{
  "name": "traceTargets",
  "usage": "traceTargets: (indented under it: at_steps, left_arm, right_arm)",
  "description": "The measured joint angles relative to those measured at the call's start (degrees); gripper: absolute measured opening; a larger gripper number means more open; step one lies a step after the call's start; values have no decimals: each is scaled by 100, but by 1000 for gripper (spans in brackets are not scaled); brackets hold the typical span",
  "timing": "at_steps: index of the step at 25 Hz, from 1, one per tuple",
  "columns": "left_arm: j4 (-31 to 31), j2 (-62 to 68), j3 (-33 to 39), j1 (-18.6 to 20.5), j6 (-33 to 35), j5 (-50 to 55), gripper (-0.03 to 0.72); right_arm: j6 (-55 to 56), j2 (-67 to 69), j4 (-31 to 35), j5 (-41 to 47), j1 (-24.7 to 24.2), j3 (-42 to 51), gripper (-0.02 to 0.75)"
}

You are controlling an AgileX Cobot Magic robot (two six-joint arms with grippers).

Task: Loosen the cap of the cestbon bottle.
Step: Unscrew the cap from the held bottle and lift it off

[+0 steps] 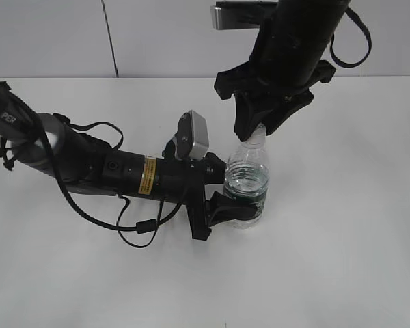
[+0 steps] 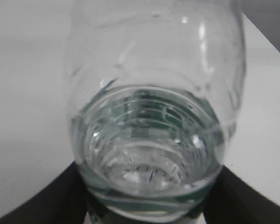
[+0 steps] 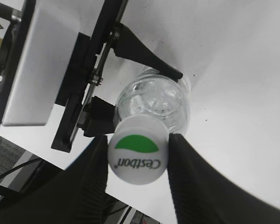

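White bench [image 1: 342, 239]: left claw [image 1: 222, 201] clamps the cestbon bottle [image 1: 246, 184], right claw [image 3: 138, 161] pinches the cap [image 3: 138, 150]. Twist comes next, I'd say.

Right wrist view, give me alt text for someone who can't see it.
The right gripper closes its two dark fingers on the white Cestbon cap seen from above. Below it, the left gripper clamps the clear bottle on a white table.
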Motion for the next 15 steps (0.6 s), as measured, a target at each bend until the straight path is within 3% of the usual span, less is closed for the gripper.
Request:
traceTargets:
  at_steps: [7, 15]
  left_arm:
    - [-5, 0, 0, 0, -5, 5, 415]
    - [-5, 0, 0, 0, 0, 12, 415]
  right_arm:
    - [-730, 0, 0, 0, 0, 0, 298]
    - [-4070, 0, 0, 0, 0, 0, 297]
